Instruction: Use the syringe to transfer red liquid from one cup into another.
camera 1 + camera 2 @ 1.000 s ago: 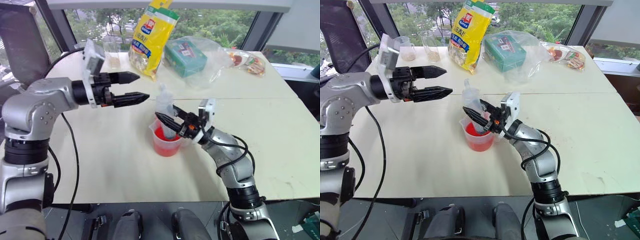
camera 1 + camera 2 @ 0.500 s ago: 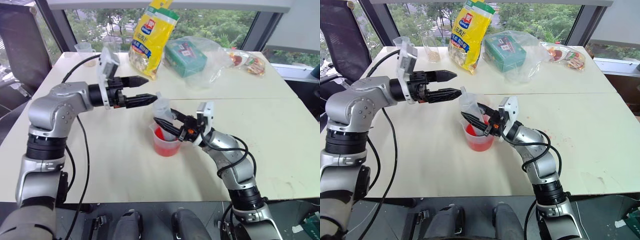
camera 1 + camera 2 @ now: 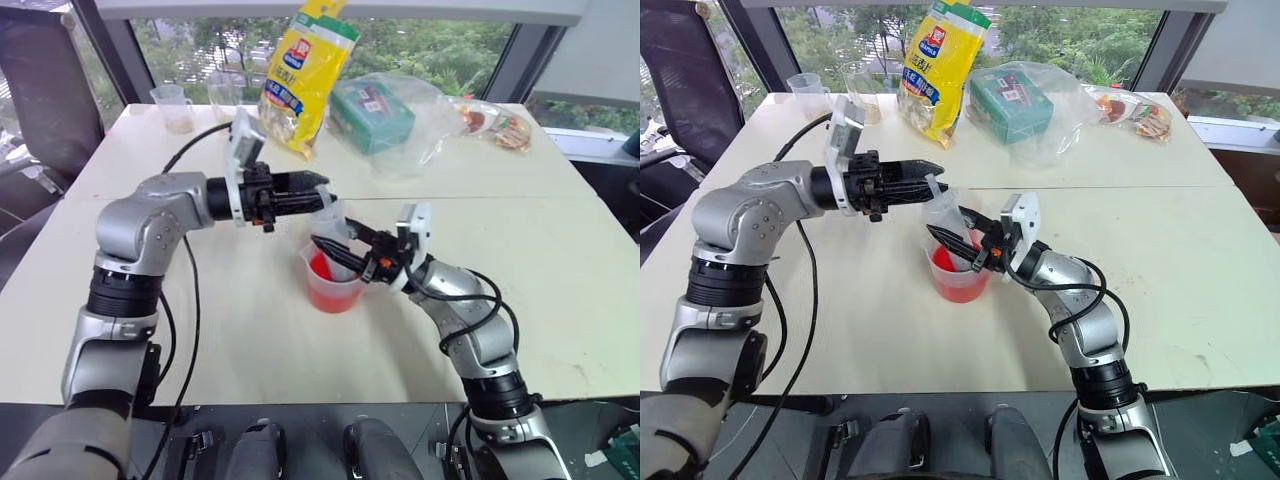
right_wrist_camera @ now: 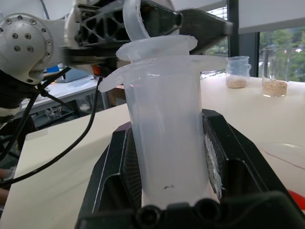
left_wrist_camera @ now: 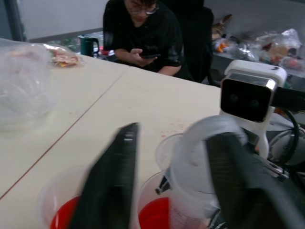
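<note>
At table centre, the syringe (image 3: 948, 222) stood tilted with its tip down in the handled cup (image 3: 958, 278) of red liquid (image 3: 952, 268), barrel clamped in the right gripper (image 3: 958, 243). From nine o'clock the left gripper (image 3: 936, 177) reached in, jaws narrowly apart on either side of the plunger top (image 4: 157, 44); actual contact could not be told. The smaller cup (image 5: 167, 151) sat just beside. Filling seemed the step in hand: next, pinching the plunger and drawing it straight up while the barrel stayed fixed.
</note>
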Robot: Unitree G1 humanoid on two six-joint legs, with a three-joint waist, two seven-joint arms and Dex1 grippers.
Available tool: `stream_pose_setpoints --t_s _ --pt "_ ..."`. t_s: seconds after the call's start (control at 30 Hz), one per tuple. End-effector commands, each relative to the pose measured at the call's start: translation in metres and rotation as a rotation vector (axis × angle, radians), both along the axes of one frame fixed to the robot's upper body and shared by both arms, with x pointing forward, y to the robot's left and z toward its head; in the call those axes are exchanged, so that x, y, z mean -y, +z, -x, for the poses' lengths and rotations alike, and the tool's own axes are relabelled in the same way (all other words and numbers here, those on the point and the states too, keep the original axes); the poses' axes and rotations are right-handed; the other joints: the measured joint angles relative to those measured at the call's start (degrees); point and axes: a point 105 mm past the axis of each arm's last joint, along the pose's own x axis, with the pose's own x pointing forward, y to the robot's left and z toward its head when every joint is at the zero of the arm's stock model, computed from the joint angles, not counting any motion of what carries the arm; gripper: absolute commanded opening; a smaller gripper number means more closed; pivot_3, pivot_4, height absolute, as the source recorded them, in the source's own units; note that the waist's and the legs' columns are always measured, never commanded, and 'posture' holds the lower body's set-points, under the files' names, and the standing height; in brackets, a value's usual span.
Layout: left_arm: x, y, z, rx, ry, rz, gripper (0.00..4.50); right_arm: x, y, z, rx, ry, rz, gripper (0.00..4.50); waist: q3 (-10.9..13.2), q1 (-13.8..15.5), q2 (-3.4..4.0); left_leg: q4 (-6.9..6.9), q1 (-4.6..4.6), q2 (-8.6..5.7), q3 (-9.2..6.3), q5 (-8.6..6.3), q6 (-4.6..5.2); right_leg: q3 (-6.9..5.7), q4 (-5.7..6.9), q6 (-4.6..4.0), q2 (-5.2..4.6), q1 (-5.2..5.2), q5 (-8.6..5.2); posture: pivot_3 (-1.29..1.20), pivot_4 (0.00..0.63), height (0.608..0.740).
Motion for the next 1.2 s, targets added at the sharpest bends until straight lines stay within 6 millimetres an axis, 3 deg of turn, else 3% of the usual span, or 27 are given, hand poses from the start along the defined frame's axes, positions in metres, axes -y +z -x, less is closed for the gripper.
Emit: stream_pose_setpoints --t_s 0.03,0.3,0.5,0.8,1.2 --pt "0.004 0.015 0.006 0.06 -0.02 0.022 0.08 -0.008 0.007 0.006 0.025 0.046 0.004 1.38 0.0 0.0 0.0 0.0 0.0 0.0 0.0 0.0 0.0 0.0 0.0 0.0 0.0 0.0 0.0 0.0 0.15 0.74" --pt "0.005 0.026 0.004 0.102 -0.007 0.028 0.02 -0.006 -0.003 0.0 -0.045 0.065 0.028 1.38 0.0 0.0 0.0 0.01 0.01 0.0 0.0 0.0 0.0 0.01 0.0 0.0 0.0 0.0 0.0 0.0 0.15 0.74" --pt "0.0 0.044 0.0 0.152 0.025 0.057 0.02 -0.009 -0.019 0.003 -0.104 0.106 0.092 1.38 0.0 0.0 0.0 0.01 0.0 0.0 0.0 0.0 0.0 0.01 0.0 0.0 -0.01 0.0 0.0 0.0 0.15 0.74" --pt "-0.01 0.064 -0.005 0.208 0.067 0.078 0.02 -0.01 -0.027 0.006 -0.132 0.13 0.114 1.38 0.0 0.0 0.0 0.0 0.0 0.0 0.0 0.0 -0.01 0.0 0.0 0.0 0.0 0.0 0.0 0.0 0.15 0.74" --pt "-0.02 0.069 -0.01 0.233 0.106 0.07 0.02 -0.011 -0.028 0.009 -0.138 0.142 0.122 1.38 0.0 0.0 0.0 0.01 0.01 0.0 0.0 0.0 -0.01 0.0 0.0 0.0 0.0 0.0 0.0 0.0 0.15 0.74"
